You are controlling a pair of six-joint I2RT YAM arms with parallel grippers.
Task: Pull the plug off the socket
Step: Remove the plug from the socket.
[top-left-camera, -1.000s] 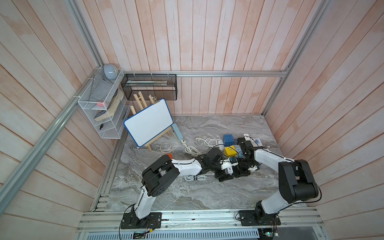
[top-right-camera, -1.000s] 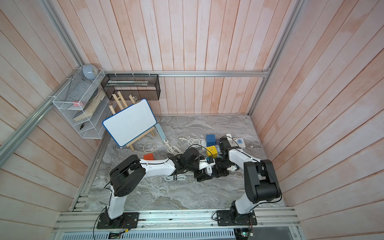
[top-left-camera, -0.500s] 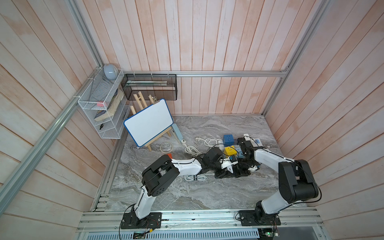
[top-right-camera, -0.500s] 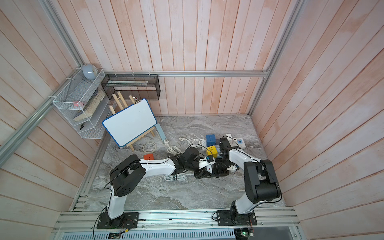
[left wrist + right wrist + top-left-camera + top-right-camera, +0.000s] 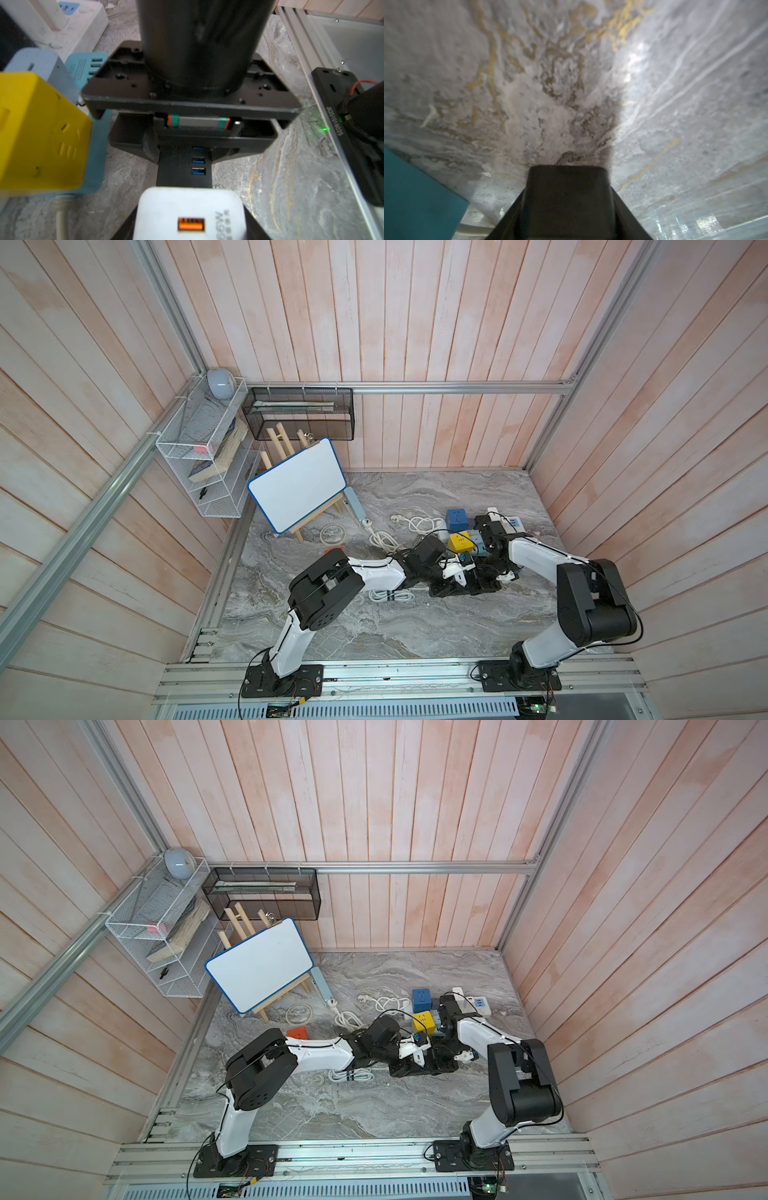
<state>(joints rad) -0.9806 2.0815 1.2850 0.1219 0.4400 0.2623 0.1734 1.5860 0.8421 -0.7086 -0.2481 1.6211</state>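
Plug (image 5: 190,205) sits in low-reaching left pincer (image 5: 190,231); right pincer (image 5: 187,146), pointing down, grips black socket strip (image 5: 184,175).

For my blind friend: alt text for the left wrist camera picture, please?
A white charger with an orange port sits on a black power strip, the left pincer's fingers flanking it. Beyond, the right pincer grips the strip; a yellow socket cube stands beside.

The left arm (image 5: 374,572) stretches low and nearly flat toward the right arm (image 5: 540,556). The left claw (image 5: 462,575) is level, and its fingers (image 5: 126,230) are closing on both sides of the white plug (image 5: 187,203). The right arm folds back at the elbow with its wrist dropped. The right claw (image 5: 566,172) points straight down, jaws half open.
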